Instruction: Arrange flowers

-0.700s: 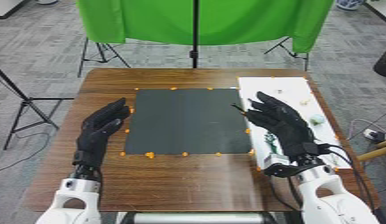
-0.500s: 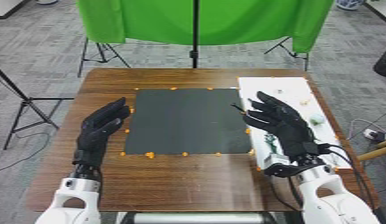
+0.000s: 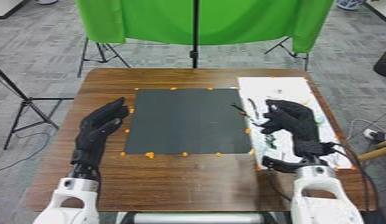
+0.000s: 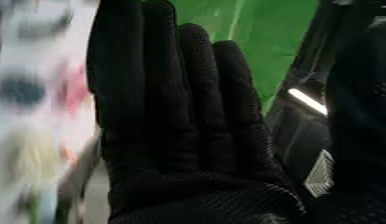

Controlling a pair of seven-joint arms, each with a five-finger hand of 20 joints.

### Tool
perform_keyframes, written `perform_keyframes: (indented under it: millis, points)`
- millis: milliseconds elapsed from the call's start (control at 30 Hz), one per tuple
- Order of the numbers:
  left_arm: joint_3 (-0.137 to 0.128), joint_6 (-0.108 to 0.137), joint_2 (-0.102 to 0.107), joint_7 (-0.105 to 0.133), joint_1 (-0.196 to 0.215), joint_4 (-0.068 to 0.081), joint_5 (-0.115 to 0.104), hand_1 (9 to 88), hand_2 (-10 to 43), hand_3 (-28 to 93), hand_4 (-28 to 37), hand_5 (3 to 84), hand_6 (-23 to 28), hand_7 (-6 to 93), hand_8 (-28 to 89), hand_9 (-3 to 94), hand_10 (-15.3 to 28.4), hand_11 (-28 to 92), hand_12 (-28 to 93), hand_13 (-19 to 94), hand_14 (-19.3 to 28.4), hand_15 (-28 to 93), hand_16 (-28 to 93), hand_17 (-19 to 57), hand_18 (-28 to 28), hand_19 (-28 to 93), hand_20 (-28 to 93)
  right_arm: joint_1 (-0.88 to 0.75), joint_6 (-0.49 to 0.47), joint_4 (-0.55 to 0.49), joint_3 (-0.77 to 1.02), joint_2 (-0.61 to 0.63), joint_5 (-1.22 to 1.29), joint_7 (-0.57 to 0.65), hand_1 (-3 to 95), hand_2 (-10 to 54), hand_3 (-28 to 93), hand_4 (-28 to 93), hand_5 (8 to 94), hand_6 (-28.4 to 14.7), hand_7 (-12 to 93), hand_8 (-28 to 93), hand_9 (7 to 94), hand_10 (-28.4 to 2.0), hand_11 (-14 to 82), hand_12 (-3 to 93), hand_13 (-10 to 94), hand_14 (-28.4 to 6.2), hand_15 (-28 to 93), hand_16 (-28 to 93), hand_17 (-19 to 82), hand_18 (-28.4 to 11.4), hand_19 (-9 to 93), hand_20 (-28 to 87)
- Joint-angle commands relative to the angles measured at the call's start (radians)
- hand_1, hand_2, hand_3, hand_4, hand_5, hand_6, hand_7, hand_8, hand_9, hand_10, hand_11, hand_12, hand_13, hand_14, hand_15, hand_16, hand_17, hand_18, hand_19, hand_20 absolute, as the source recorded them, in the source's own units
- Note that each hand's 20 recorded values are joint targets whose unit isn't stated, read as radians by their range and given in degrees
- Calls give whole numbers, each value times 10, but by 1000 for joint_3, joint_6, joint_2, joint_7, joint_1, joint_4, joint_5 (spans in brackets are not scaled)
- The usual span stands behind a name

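2 white arms (image 3: 77, 185), rounded openings (image 3: 72, 203); black textured gloves (image 3: 93, 132); black cables (image 3: 337, 146), right wrist.

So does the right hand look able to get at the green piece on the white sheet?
Probably yes: the right hand is over the white sheet, close to the green piece; nothing seems to block it, and the left hand is well clear.

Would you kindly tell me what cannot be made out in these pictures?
- Head view: whatever lies on the white surface beneath the right hand, which covers it.
- Right wrist view: what the pink shape and dark blue shape are; both blurred.
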Motion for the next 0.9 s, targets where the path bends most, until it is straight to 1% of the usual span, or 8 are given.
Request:
perform_keyframes:
  millis: [33, 133, 233, 300, 433, 633, 833, 900]
  points:
    - [-12, 14, 9, -26, 23, -12, 9, 385, -95, 596, -104, 466, 23, 115, -58, 428, 116, 163, 159, 339, 159, 184, 45, 49, 130, 27, 219, -44, -60, -21, 48, 148, -824, 327, 479, -95, 286, -277, 656, -40, 194, -72, 713, -157, 265, 239, 753, -104, 428, 229, 557, -119, 718, 410]
    - [-12, 20, 13, -24, 26, -14, 7, 386, -95, 595, -104, 466, 23, 115, -58, 428, 116, 163, 158, 339, 158, 183, 44, 49, 130, 27, 218, -59, -136, -18, 62, 213, -858, 384, 556, -95, 44, -138, 668, -43, 198, -66, 718, -159, 265, 246, 765, -99, 453, 236, 564, -115, 765, 368]
    - [-10, 20, 20, -26, 25, -15, 7, 384, -95, 597, -102, 466, 23, 115, -58, 428, 116, 163, 158, 339, 159, 185, 44, 48, 130, 28, 219, -66, -222, -24, 67, 269, -862, 435, 592, -95, -68, -73, 662, -47, 201, -58, 709, -164, 257, 250, 765, -100, 456, 242, 565, -115, 770, 365]
    - [-11, 18, 22, -30, 24, -15, 8, 384, -95, 597, -103, 467, 24, 114, -58, 429, 115, 163, 158, 339, 159, 186, 44, 48, 130, 28, 219, -52, -257, -14, 49, 294, -863, 453, 597, -95, -86, -63, 657, -50, 203, -53, 702, -168, 254, 250, 763, -101, 460, 244, 567, -113, 774, 366]
    - [-13, 23, 23, -28, 29, -19, 9, 385, -95, 598, -103, 467, 24, 115, -58, 428, 116, 163, 158, 339, 158, 186, 43, 48, 130, 29, 219, -13, -318, 14, -1, 332, -849, 466, 631, -95, -193, 42, 655, -56, 207, -39, 698, -170, 254, 254, 761, -101, 485, 240, 574, -110, 796, 349]
    - [-13, 20, 26, -32, 30, -20, 7, 386, -95, 597, -102, 466, 22, 116, -59, 428, 115, 163, 158, 339, 157, 186, 43, 47, 130, 30, 218, 48, -354, 60, -79, 348, -850, 490, 642, -95, -243, 105, 643, -53, 285, -44, 683, -170, 279, 273, 774, -98, 509, 245, 591, -99, 812, 339]
    - [-15, 19, 26, -37, 35, -22, 6, 385, -95, 597, -101, 466, 22, 116, -59, 428, 115, 163, 158, 339, 157, 185, 43, 47, 130, 30, 218, 98, -409, 102, -130, 349, -825, 493, 638, -95, -281, 266, 681, -49, 298, -48, 728, -159, 312, 265, 814, -82, 503, 247, 621, -84, 828, 321]
    - [-15, 20, 26, -40, 36, -23, 8, 383, -95, 598, -101, 466, 22, 116, -59, 428, 115, 162, 157, 339, 158, 185, 43, 46, 130, 31, 219, 95, -414, 110, -131, 348, -819, 482, 641, -95, -281, 282, 697, -44, 295, -49, 743, -151, 312, 261, 830, -76, 489, 246, 624, -82, 829, 319]
